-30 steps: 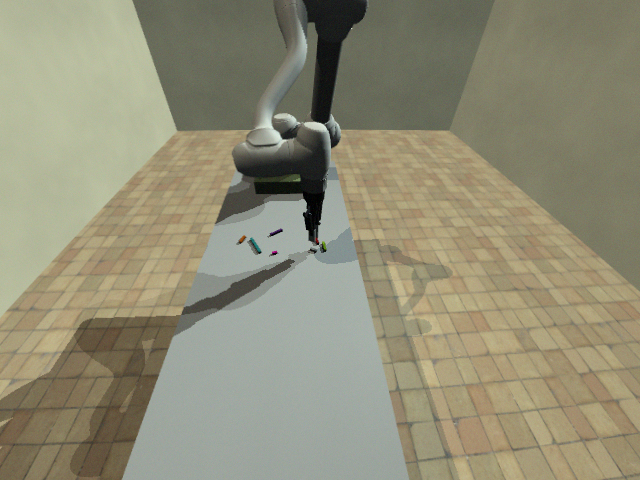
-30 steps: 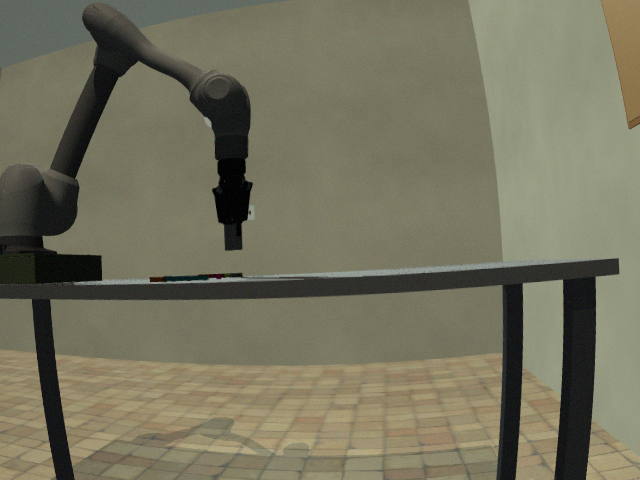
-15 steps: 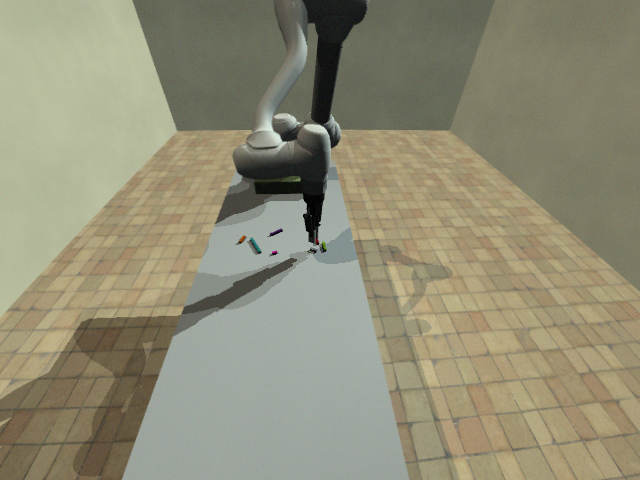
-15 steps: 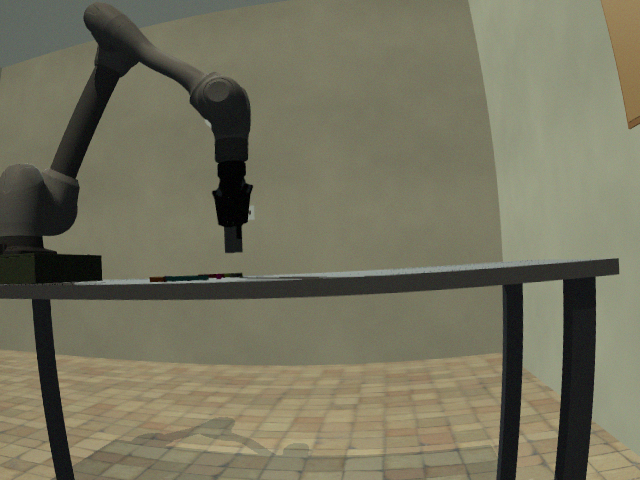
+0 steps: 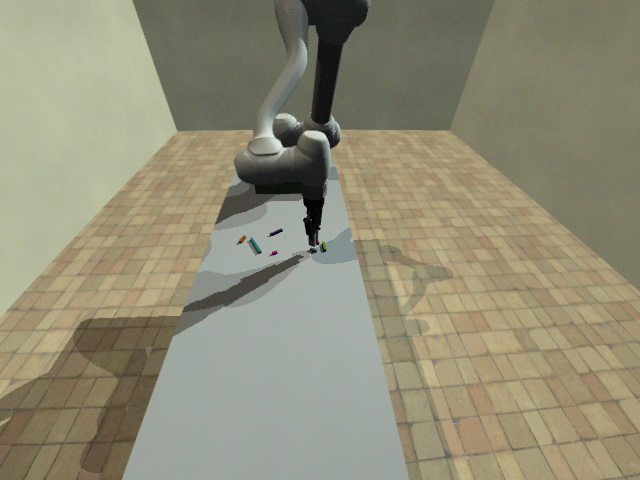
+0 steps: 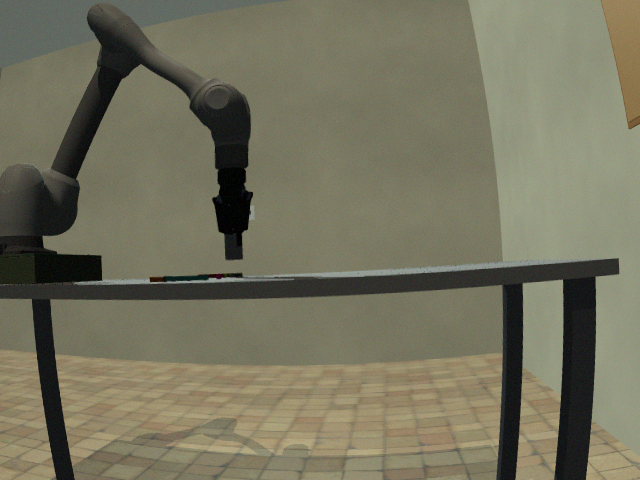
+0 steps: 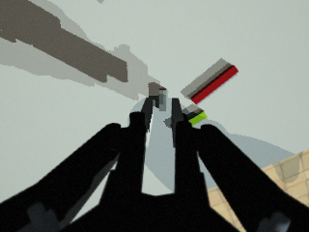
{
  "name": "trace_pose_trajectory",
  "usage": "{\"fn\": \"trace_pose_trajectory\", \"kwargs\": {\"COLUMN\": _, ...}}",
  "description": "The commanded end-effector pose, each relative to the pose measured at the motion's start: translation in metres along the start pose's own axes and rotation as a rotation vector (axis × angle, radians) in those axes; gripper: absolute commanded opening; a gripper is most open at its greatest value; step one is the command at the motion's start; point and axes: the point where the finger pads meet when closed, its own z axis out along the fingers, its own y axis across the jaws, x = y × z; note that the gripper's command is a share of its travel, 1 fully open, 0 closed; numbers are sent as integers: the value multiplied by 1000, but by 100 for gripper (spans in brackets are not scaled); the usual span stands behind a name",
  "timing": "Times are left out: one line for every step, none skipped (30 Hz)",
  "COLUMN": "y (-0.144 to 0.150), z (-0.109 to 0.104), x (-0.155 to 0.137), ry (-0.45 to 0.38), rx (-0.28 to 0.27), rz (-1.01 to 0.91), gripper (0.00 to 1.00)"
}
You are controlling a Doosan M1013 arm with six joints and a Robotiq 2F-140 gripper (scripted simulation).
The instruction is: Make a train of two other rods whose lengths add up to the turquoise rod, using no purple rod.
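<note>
The narrow-set pincer [image 5: 312,244] [image 6: 234,258] [image 7: 161,108] hovers near the table's right edge; the red rod [image 7: 215,85] looks stiff, best gripped mid-length

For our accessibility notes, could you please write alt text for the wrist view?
The tool, seen from above, points at a pale table, its dark fingers slightly apart; a small grey rod shows at the fingertips, with red and lime rods to the right.

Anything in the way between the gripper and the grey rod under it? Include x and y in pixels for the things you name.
Nothing visible stands between the gripper [image 5: 313,244] [image 6: 233,258] [image 7: 163,100] and the grey rod [image 5: 313,250] [image 7: 162,101]. The red rod [image 5: 317,243] [image 7: 215,84] and lime rod [image 5: 324,246] [image 7: 198,118] lie off to one side.
</note>
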Motion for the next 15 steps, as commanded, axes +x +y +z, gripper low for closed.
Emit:
{"fn": "trace_pose_trajectory", "kwargs": {"y": 0, "z": 3, "x": 0, "ry": 0, "rx": 0, "rz": 0, "gripper": 15}}
{"fn": "trace_pose_trajectory", "kwargs": {"y": 0, "z": 5, "x": 0, "ry": 0, "rx": 0, "rz": 0, "gripper": 15}}
{"fn": "trace_pose_trajectory", "kwargs": {"y": 0, "z": 6, "x": 0, "ry": 0, "rx": 0, "rz": 0, "gripper": 15}}
{"fn": "trace_pose_trajectory", "kwargs": {"y": 0, "z": 8, "x": 0, "ry": 0, "rx": 0, "rz": 0, "gripper": 15}}
{"fn": "trace_pose_trajectory", "kwargs": {"y": 0, "z": 9, "x": 0, "ry": 0, "rx": 0, "rz": 0, "gripper": 15}}
{"fn": "trace_pose_trajectory", "kwargs": {"y": 0, "z": 11, "x": 0, "ry": 0, "rx": 0, "rz": 0, "gripper": 15}}
{"fn": "trace_pose_trajectory", "kwargs": {"y": 0, "z": 12, "x": 0, "ry": 0, "rx": 0, "rz": 0, "gripper": 15}}
{"fn": "trace_pose_trajectory", "kwargs": {"y": 0, "z": 14, "x": 0, "ry": 0, "rx": 0, "rz": 0, "gripper": 15}}
{"fn": "trace_pose_trajectory", "kwargs": {"y": 0, "z": 15, "x": 0, "ry": 0, "rx": 0, "rz": 0, "gripper": 15}}
{"fn": "trace_pose_trajectory", "kwargs": {"y": 0, "z": 16, "x": 0, "ry": 0, "rx": 0, "rz": 0, "gripper": 15}}
{"fn": "trace_pose_trajectory", "kwargs": {"y": 0, "z": 18, "x": 0, "ry": 0, "rx": 0, "rz": 0, "gripper": 15}}
{"fn": "trace_pose_trajectory", "kwargs": {"y": 0, "z": 18, "x": 0, "ry": 0, "rx": 0, "rz": 0, "gripper": 15}}
{"fn": "trace_pose_trajectory", "kwargs": {"y": 0, "z": 18, "x": 0, "ry": 0, "rx": 0, "rz": 0, "gripper": 15}}
{"fn": "trace_pose_trajectory", "kwargs": {"y": 0, "z": 19, "x": 0, "ry": 0, "rx": 0, "rz": 0, "gripper": 15}}
{"fn": "trace_pose_trajectory", "kwargs": {"y": 0, "z": 20, "x": 0, "ry": 0, "rx": 0, "rz": 0, "gripper": 15}}
